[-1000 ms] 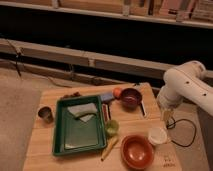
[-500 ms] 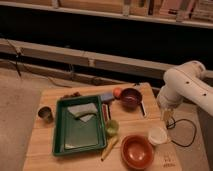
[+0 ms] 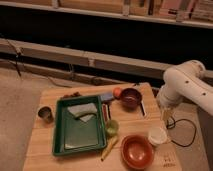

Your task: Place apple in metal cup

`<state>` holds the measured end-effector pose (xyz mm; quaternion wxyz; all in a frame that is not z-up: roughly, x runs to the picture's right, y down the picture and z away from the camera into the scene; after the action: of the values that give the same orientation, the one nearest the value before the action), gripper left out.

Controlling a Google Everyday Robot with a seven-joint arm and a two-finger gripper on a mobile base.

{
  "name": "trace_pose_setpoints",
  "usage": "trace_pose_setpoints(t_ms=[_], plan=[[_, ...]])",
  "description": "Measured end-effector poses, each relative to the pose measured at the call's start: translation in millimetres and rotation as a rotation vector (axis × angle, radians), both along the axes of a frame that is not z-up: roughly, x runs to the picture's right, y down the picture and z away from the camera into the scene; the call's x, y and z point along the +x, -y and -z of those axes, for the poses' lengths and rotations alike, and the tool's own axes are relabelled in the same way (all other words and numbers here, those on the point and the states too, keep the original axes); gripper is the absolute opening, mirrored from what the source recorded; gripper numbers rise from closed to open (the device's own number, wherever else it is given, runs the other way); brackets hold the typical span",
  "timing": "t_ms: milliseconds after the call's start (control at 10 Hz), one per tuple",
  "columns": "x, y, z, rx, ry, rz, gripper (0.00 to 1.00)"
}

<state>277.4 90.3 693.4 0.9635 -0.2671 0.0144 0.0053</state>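
The apple (image 3: pixel 117 92) is a small orange-red fruit on the wooden table (image 3: pixel 50 150), touching the left side of a dark red bowl (image 3: pixel 131 97) at the back. The metal cup (image 3: pixel 45 114) stands upright at the table's left edge, left of the green tray (image 3: pixel 75 137). My gripper (image 3: pixel 167 116) hangs from the white arm (image 3: pixel 185 85) over the table's right edge, right of the dark red bowl and above a white cup (image 3: pixel 157 136). It is apart from the apple and far from the metal cup.
The green tray holds a pale cloth (image 3: pixel 82 111). A yellow-green round thing (image 3: pixel 112 128) sits by the tray's right side, with a yellow stick (image 3: pixel 109 148) below it. An orange bowl (image 3: pixel 136 151) is at the front. A blue object (image 3: pixel 106 97) lies behind the tray. A black cable (image 3: pixel 181 137) runs off right.
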Motion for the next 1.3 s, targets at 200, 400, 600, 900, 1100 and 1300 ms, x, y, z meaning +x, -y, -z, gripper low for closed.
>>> trace_pose_setpoints(t_ms=[200,400,600,900,1100,1300], plan=[[-9.1,24.2,-16.8,0.03,0.024,0.032,0.65],[-12.1,37.1,-25.7,0.047,0.036,0.053,0.65],[-21.2,48.4,-32.6,0.083,0.055,0.081,0.65],[-34.9,71.4,-51.2,0.098,0.116,0.131,0.65],[-32.9,84.2,-59.5,0.094,0.136,0.15,0.65],[-42.1,101.4,-71.9,0.091,0.166,0.193,0.65]])
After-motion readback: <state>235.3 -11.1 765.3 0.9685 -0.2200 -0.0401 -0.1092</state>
